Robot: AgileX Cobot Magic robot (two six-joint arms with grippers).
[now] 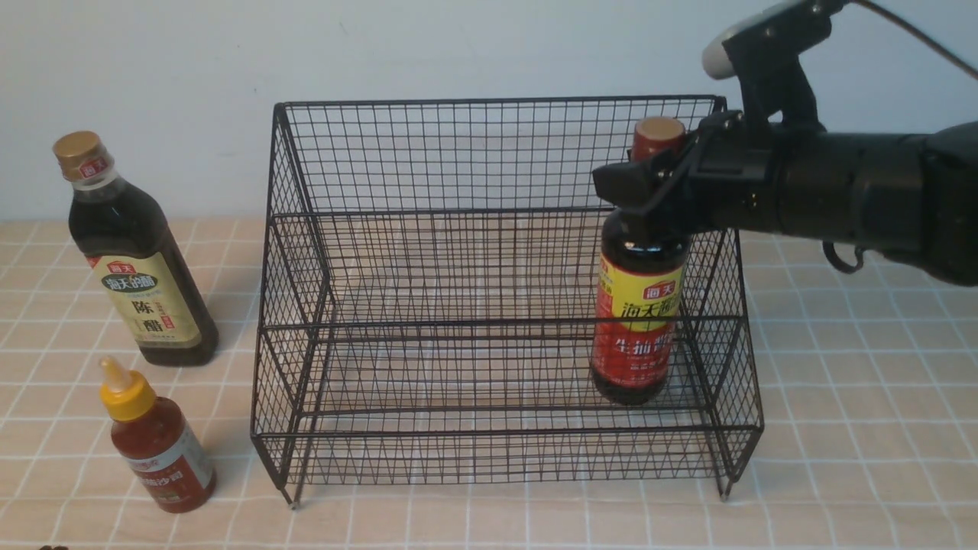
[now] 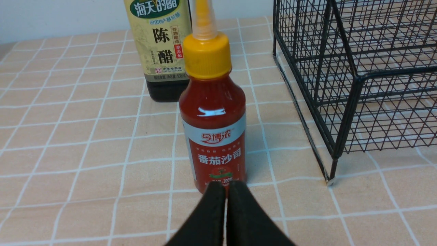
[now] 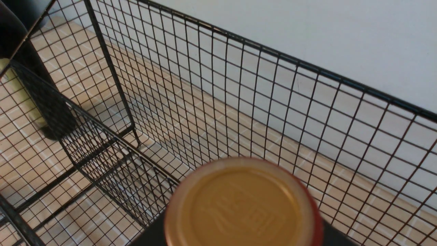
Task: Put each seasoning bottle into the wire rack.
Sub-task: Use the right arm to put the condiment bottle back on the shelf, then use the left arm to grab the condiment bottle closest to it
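Rack (image 1: pixel 497 101): one of three bottles in. Tall bottle (image 1: pixel 141 267) stands outside, well beyond the left gripper (image 2: pixel 225 205), whose idle fingers are pressed together. Red-neck bottle (image 1: pixel 638 321) is upright inside, its neck clamped by the right gripper (image 1: pixel 646 187), apparently for steady seating. Sauce bottle (image 1: pixel 160 451) stands just ahead of the left fingertips.

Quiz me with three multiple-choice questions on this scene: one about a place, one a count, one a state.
1. Where is the red-label bottle relative to the wire rack?
A) left of it
B) inside it, at the right end
C) lying on top of it

2. How many bottles stand outside the rack?
A) none
B) one
C) two

3. How is the left gripper?
A) shut, empty
B) wide open
C) shut on a cap

Answers:
1 B, mesh surrounds it while the right gripper clasps its neck.
2 C, the vinegar bottle and the small sauce bottle stand on the table.
3 A, it is pressed closed with nothing held.
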